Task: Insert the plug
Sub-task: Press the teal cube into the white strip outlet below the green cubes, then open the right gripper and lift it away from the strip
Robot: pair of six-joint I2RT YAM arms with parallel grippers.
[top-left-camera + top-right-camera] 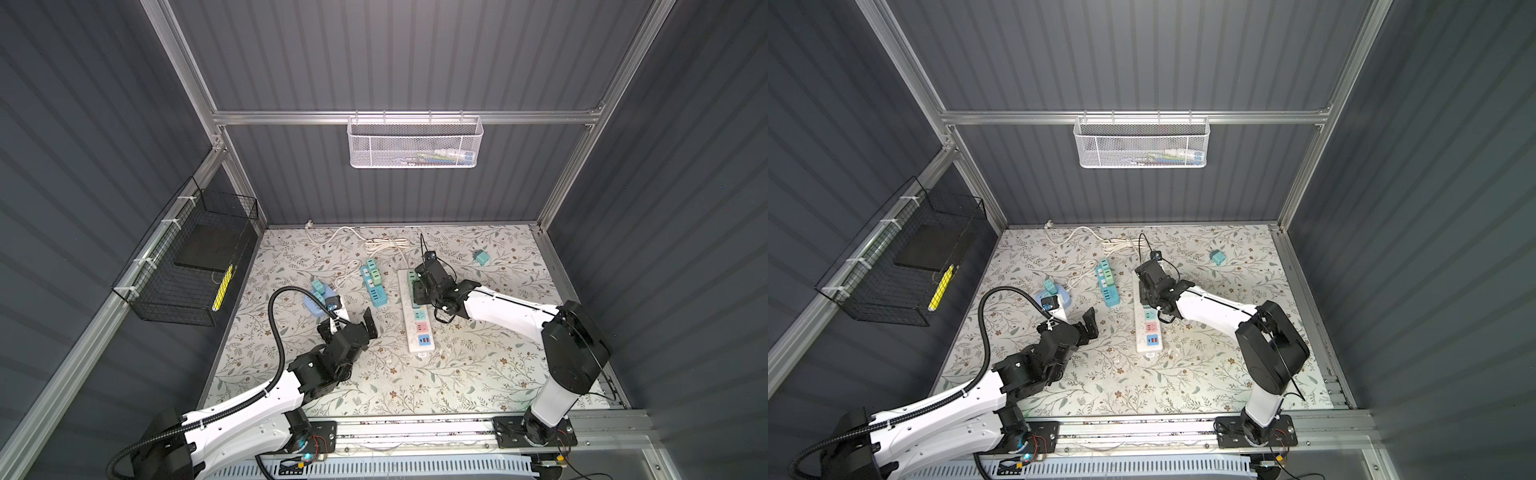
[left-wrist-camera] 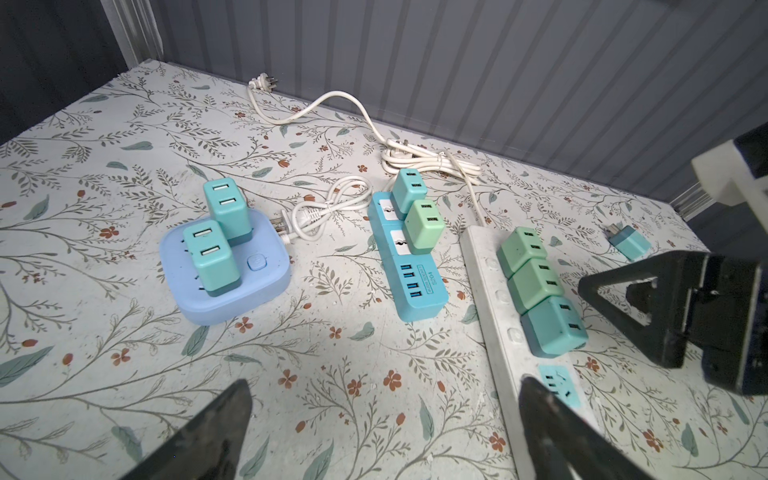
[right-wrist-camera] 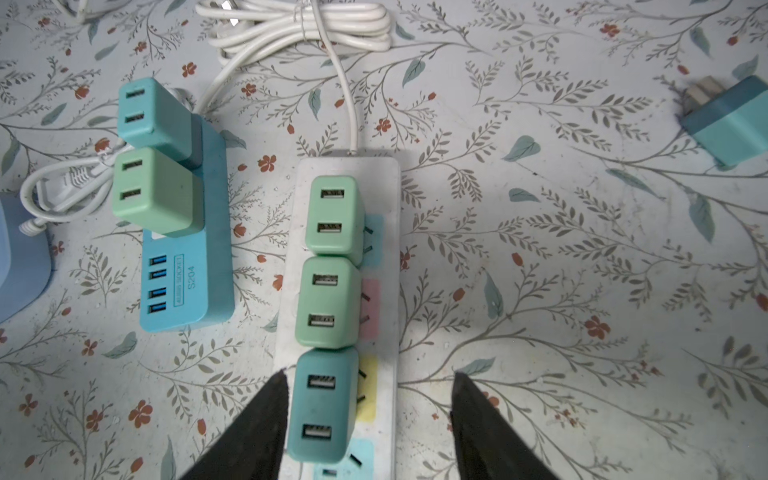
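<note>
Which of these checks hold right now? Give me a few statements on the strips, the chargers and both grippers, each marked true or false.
1. The white power strip has two green chargers and the teal charger plugged in, with the teal one nearest the right gripper. True.
2. The right gripper is shut on the teal charger. False: its jaws stand apart, one on each side of it.
3. The left gripper holds a charger. False: it is wide open and empty.
4. A loose charger lies on the table, prongs bare. True.
5. The blue hub carries two chargers. True.
</note>
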